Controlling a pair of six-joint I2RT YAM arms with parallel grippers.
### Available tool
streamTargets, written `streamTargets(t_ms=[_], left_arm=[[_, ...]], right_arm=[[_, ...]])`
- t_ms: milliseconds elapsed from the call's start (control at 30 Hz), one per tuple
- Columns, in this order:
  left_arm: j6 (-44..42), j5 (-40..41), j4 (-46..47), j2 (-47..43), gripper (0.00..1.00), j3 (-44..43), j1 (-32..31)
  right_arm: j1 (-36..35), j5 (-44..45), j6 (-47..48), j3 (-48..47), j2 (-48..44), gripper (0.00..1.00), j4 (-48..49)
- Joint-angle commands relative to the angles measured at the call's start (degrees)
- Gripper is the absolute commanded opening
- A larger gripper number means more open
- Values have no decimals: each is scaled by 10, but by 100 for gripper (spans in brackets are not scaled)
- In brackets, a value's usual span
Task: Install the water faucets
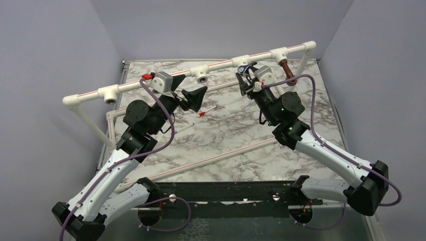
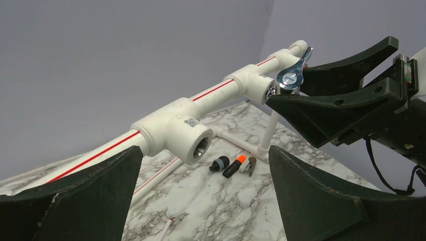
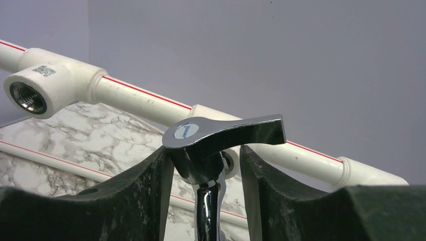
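Note:
The chrome faucet (image 1: 243,67) with a lever handle sits at a tee socket of the raised white pipe rail (image 1: 221,64). In the right wrist view the faucet (image 3: 221,133) stands between my right gripper's (image 3: 203,155) fingers. The left finger touches its body and a gap shows at the right finger. It also shows in the left wrist view (image 2: 290,78). The reddish-brown faucet (image 1: 287,70) hangs from the tee further right. My left gripper (image 1: 193,96) is open and empty, just in front of an empty tee socket (image 2: 183,128).
Another empty tee (image 1: 109,93) sits at the rail's left end. White pipes with red stripes (image 1: 211,159) lie on the marble table. A thin red-tipped stick (image 1: 203,113) lies mid-table. A black fitting (image 2: 219,164) and a black-and-orange piece (image 2: 233,165) lie near the back.

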State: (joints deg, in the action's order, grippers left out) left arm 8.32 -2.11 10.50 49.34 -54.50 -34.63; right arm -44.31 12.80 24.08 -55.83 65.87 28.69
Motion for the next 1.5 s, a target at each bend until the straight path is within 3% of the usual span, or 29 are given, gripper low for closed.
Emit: streamTargets(t_ms=[0, 167, 233, 333, 367, 833, 1167, 1333, 1467], left_arm=[[-4, 2, 2, -6, 97, 4, -2], [-4, 2, 2, -6, 97, 4, -2], [-4, 3, 2, -6, 97, 4, -2], [-5, 3, 2, -6, 97, 5, -2], [-5, 4, 2, -5, 97, 5, -2], [-5, 3, 2, -4, 97, 5, -2], [-6, 4, 1, -7, 97, 4, -2], [-4, 4, 1, -5, 97, 5, -2], [-6, 6, 1, -5, 97, 5, -2]], right_arm=[[-2, -1, 6, -20, 17, 52, 27], [-2, 1, -1, -23, 34, 38, 32], [-3, 5, -3, -20, 38, 27, 39], [-2, 4, -16, -10, 37, 2, 56], [-2, 4, -25, -5, 37, 1, 65], [-2, 103, -322, 69, 22, 1, 201], [-2, 66, -246, 46, 28, 1, 136], [-3, 63, -181, 48, 10, 13, 95], [-2, 57, -144, 36, 1, 42, 41]])
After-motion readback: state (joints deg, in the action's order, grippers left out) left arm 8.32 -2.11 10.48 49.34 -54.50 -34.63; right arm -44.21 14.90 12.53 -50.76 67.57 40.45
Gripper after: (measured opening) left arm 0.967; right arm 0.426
